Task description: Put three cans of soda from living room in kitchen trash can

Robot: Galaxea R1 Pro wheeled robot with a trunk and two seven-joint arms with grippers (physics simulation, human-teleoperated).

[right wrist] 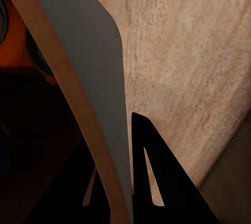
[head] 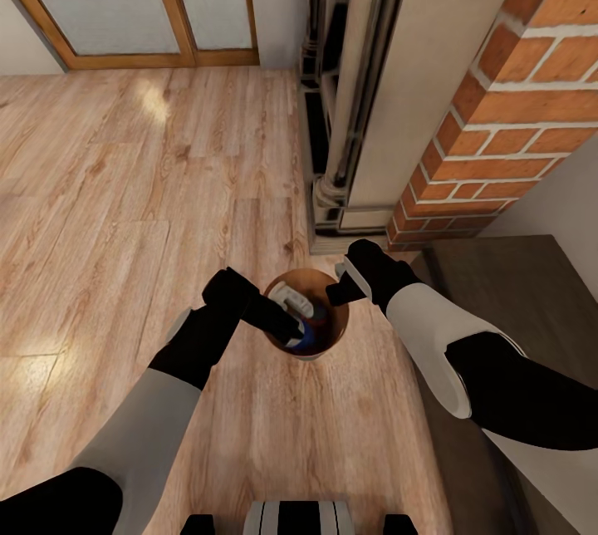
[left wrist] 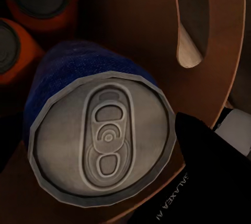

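Reaching down into the trash can [head: 325, 341], the left gripper [head: 292, 321] sits inside the bin's mouth with the dark blue soda can [left wrist: 94, 130] right at its fingers — whether it is clenched on that can or has let go, I cannot tell. In the left wrist view the blue can's silvery top faces the camera, and two orange soda cans [left wrist: 31, 20] lie deeper in the bin beside it, against the glossy brown inner wall. The right gripper [right wrist: 121, 192] is grasping the trash can's rim: one dark finger inside, one [right wrist: 162, 182] outside the grey wall. The bin stands on the wood-plank floor [head: 124, 186] — just in front of the red brick chimney [head: 515, 103], with the wood-framed glass doors [head: 133, 3] well beyond it.
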